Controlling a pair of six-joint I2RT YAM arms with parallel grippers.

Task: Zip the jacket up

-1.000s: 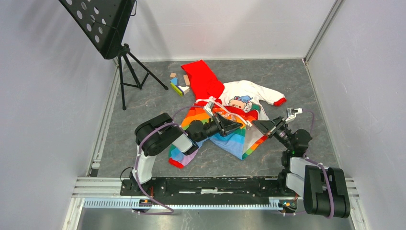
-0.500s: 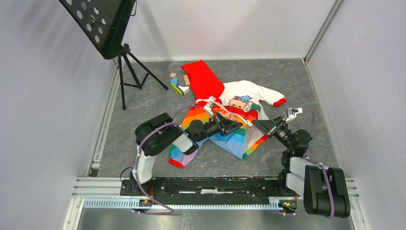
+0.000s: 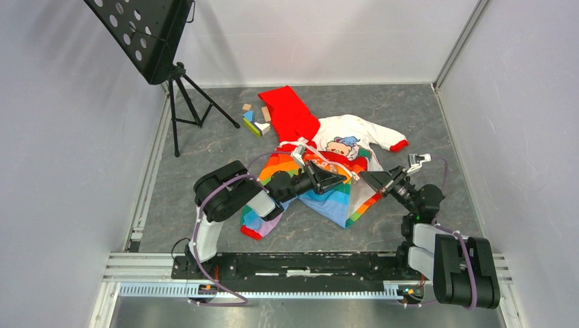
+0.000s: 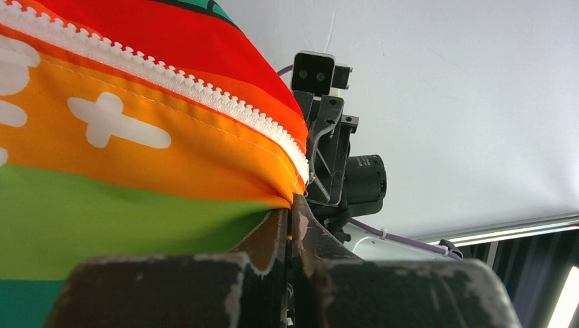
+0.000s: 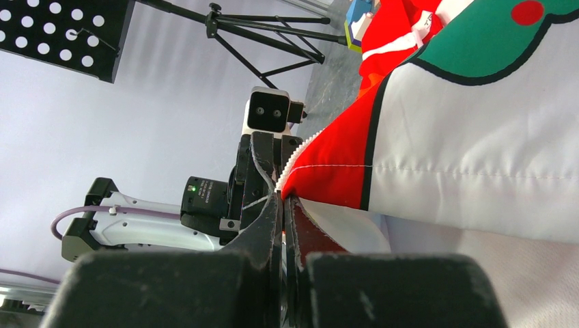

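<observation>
The jacket (image 3: 341,147) lies open on the grey floor, red hood at the back, rainbow front toward the arms, white bear panel to the right. My left gripper (image 3: 343,179) is shut on the jacket's rainbow front edge beside the white zipper (image 4: 205,96); in the left wrist view the orange and green cloth (image 4: 136,184) is pinched between the jaws (image 4: 292,205). My right gripper (image 3: 363,177) is shut on the other front edge; in the right wrist view the red and white cloth (image 5: 423,143) meets the closed jaws (image 5: 283,199). The two grippers face each other, close together.
A black music stand (image 3: 147,37) on a tripod stands at the back left. Small coloured wooden blocks (image 3: 254,119) lie on the floor beside the hood. Grey walls close in the floor on three sides.
</observation>
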